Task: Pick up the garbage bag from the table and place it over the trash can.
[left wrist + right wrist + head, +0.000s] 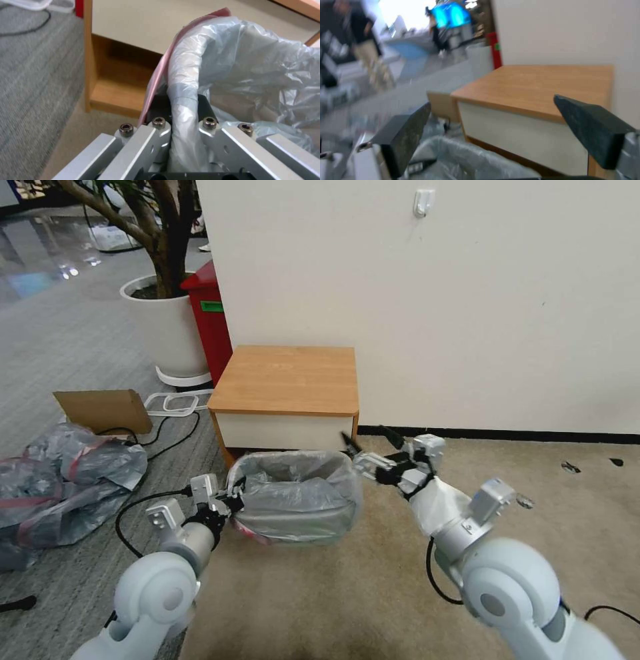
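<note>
The garbage bag (293,483), thin grey plastic with a pink band, is stretched over the trash can (300,523), which stands on the carpet in front of the table (287,377). The can's shape shows through the plastic. My left gripper (235,501) is at the can's left side, shut on the bag-wrapped rim (185,100), with the pink band (160,72) hanging outside it. My right gripper (368,437) hovers open just past the can's right far corner, nothing between its black fingers (403,132). The bag's edge (470,160) lies below it, the table (546,85) beyond.
A heap of grey bags with red bands (60,480) lies on the floor at left, beside a cardboard piece (103,410) and black cables (153,447). A tall red bin (210,313) and a white plant pot (163,327) stand behind the table. The wall is close behind.
</note>
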Tool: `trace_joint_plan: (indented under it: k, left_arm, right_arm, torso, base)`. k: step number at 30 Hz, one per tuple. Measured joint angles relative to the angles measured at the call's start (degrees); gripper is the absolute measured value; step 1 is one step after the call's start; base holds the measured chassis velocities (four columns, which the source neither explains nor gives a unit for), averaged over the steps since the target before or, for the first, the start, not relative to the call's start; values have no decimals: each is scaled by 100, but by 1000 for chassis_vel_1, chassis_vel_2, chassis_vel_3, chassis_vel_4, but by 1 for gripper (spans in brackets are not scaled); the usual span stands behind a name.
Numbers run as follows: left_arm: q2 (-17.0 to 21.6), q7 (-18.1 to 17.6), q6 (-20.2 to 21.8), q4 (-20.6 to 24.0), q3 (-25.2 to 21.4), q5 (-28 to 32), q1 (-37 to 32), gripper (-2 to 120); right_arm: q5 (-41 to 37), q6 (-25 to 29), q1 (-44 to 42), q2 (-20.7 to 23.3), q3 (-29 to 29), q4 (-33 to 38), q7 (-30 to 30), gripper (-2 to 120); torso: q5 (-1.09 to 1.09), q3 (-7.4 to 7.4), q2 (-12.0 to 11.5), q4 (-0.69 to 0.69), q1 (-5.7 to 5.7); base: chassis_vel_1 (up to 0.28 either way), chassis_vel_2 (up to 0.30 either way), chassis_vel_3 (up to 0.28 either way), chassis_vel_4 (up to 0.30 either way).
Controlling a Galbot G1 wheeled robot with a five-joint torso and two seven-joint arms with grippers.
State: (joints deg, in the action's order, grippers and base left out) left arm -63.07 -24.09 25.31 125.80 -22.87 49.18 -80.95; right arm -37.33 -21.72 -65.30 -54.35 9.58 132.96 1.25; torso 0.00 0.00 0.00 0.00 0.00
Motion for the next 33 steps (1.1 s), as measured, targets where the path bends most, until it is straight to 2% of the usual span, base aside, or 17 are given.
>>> trace_joint_plan:
  k: [2, 3, 7, 9, 12, 13, 15, 17, 20, 21, 24, 33]
  left_arm:
    - [-5, 84, -2, 1, 120, -344, 12, 4]
    - [-5, 84, -2, 1, 120, -344, 12, 4]
    - [1, 148, -7, 36, 282, -631, 63, 4]
    - [4, 162, -8, 39, 300, -673, 67, 4]
    - [17, 229, -13, 52, 362, -832, 76, 4]
    - [17, 229, -13, 52, 362, -832, 76, 4]
    - [21, 251, -16, 59, 395, -891, 91, 4]
    - [21, 258, -18, 61, 401, -909, 93, 4]
    - [27, 368, -65, 70, 453, -1159, 108, 4]
    - [27, 368, -65, 70, 453, -1159, 108, 4]
    - [45, 489, -163, 80, 512, -1481, 102, 4]
    - [36, 725, -322, 92, 630, -2049, 69, 4]
  right_arm:
    - [322, -136, 533, 331, -476, -128, -206, 81]
    - [322, -136, 533, 331, -476, -128, -206, 81]
    - [769, -401, 1381, 636, -1422, -321, -436, 63]
    - [821, -466, 1505, 656, -1585, -351, -468, 59]
    - [1156, -765, 1989, 693, -2158, -468, -700, 44]
    - [1156, -765, 1989, 693, -2158, -468, -700, 44]
    - [1261, -1021, 2279, 708, -2505, -527, -761, 34]
    - [1306, -1098, 2362, 711, -2592, -542, -771, 31]
    - [1524, -1681, 2853, 698, -3001, -629, -998, 16]
    - [1524, -1681, 2853, 698, -3001, -629, -998, 16]
    - [1704, -1904, 3202, 676, -3255, -777, -1124, 2]
    - [1877, -1913, 3662, 437, -3675, -1179, -1162, 0]
  torso:
    - [1, 0, 0, 0, 0]
    - [1, 0, 0, 0, 0]
    - [0, 0, 0, 0, 0]
    - [0, 0, 0, -1, 0]
    - [0, 1, 0, 0, 0]
    - [0, 1, 0, 0, 0]
    - [0, 1, 0, 0, 0]
    - [0, 0, -1, -1, 0]
    - [-1, 0, 0, 0, 0]
    - [-1, 0, 0, 0, 0]
    - [0, 0, 0, 0, 0]
    - [0, 0, 0, 0, 0]
  base:
    - [0, 0, 0, 0]
    - [0, 0, 0, 0]
    - [0, 0, 0, 0]
    - [0, 0, 0, 0]
    - [0, 0, 0, 0]
    - [0, 0, 0, 0]
    - [0, 0, 0, 0]
    - [0, 0, 0, 0]
    - [0, 0, 0, 0]
    - [0, 0, 0, 0]
    - [0, 0, 0, 0]
    - [0, 0, 0, 0]
